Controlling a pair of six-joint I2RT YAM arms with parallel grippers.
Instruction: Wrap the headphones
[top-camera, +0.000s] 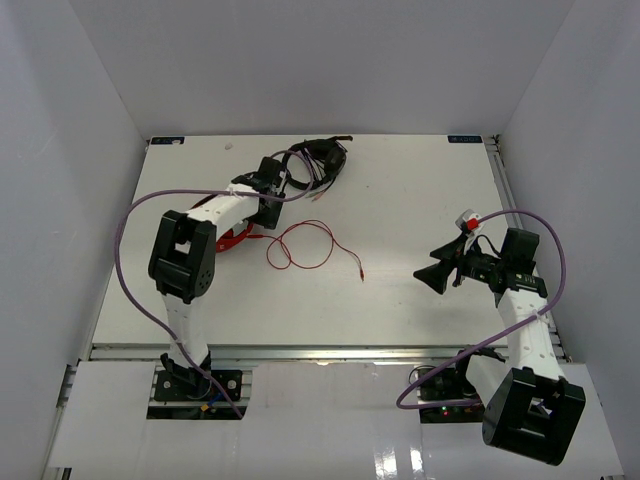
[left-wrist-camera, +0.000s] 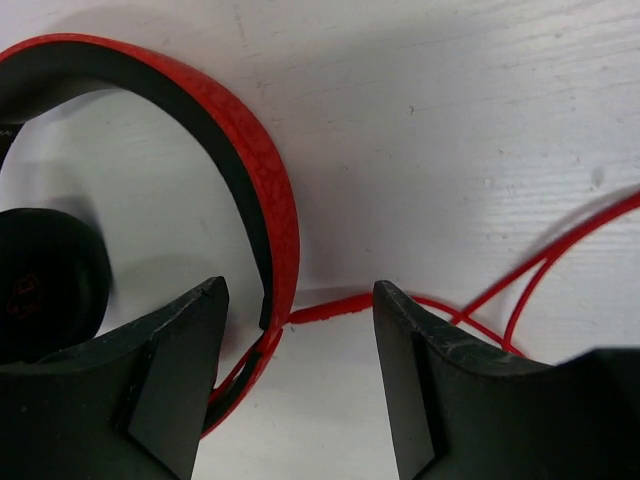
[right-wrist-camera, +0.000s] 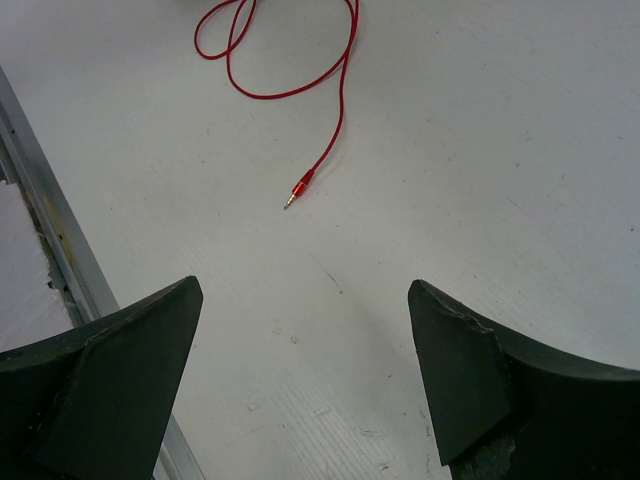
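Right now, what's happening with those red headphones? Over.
Left pincer open, straddling the headphones at the headband end. Right pincer open, empty; cable plug loose ahead of it. Black headphones far back, out of the way.

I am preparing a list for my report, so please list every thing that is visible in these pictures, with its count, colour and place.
red over-ear headphones with a red-black headband: one, red and black, on the table's left half, below the left gripper
thin red cable with a metal plug: one, red, looped on the table's middle, plug end lying free
black headphones with a dark cable: one, black, near the table's far edge
white table: one, white, under everything
purple cables: two, purple, one along each arm
left gripper: one, black, open, fingers astride the headband's end
right gripper: one, black, open, above the table's right side
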